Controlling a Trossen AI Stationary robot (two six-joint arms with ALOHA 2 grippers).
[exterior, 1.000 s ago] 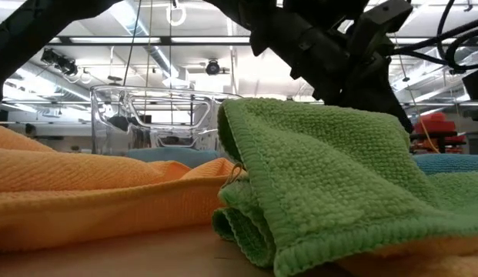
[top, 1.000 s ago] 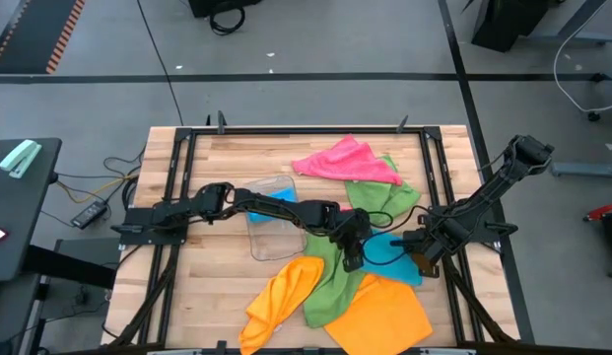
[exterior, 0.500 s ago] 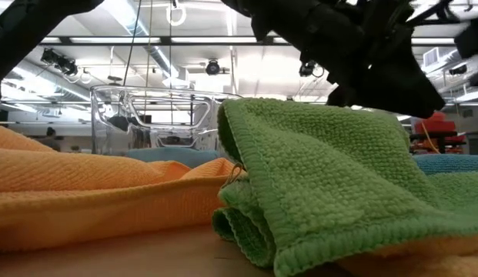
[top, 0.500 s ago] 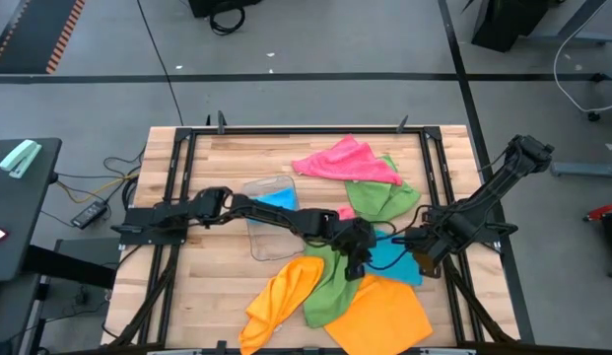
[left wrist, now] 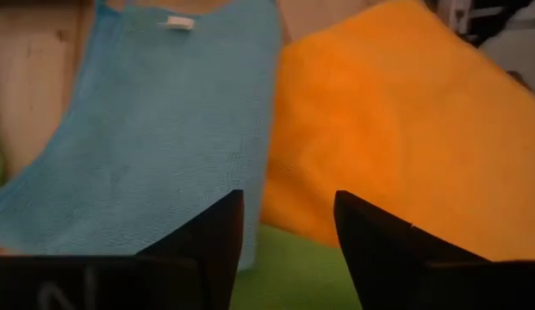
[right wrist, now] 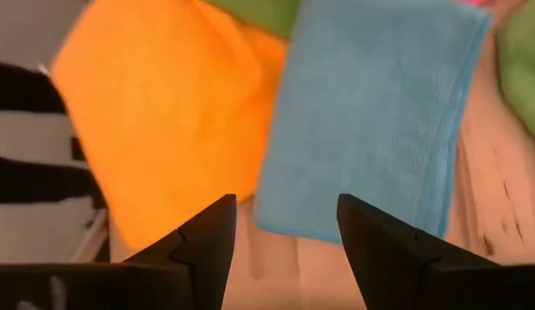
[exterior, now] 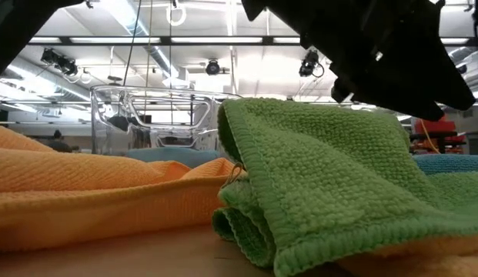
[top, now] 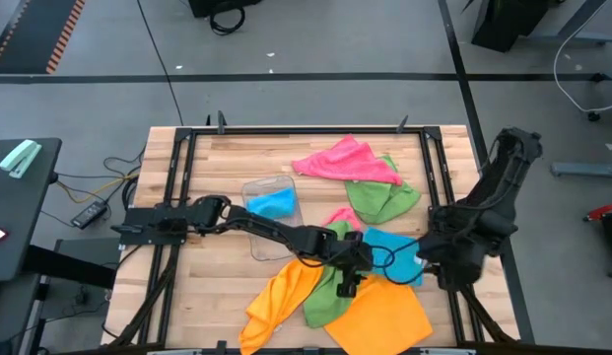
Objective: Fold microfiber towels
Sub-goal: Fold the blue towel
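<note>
A folded sky-blue towel (top: 394, 254) lies flat on the table, right of centre, partly over an orange towel (top: 382, 311). My left gripper (top: 347, 279) hangs open just left of it, over a crumpled green towel (top: 328, 294); the left wrist view shows the blue towel (left wrist: 164, 129), the orange towel (left wrist: 396, 120) and nothing between the fingers. My right gripper (top: 439, 266) stands open above the blue towel's right end, and the right wrist view looks down on that towel (right wrist: 370, 112). A second orange towel (top: 281, 296) lies near the front edge.
A pink towel (top: 345, 160) and another green towel (top: 384, 197) lie toward the back, just right of centre. A clear plastic tray (top: 271, 225) left of centre holds a blue towel (top: 274, 202). In the low view the green towel (exterior: 323, 177) fills the foreground. Bare wood shows at the left.
My left gripper has gone toward the table's near edge, off the blue towel and over the green one. My right gripper has risen and drawn back toward the right edge. The blue towel stays flat where it was.
</note>
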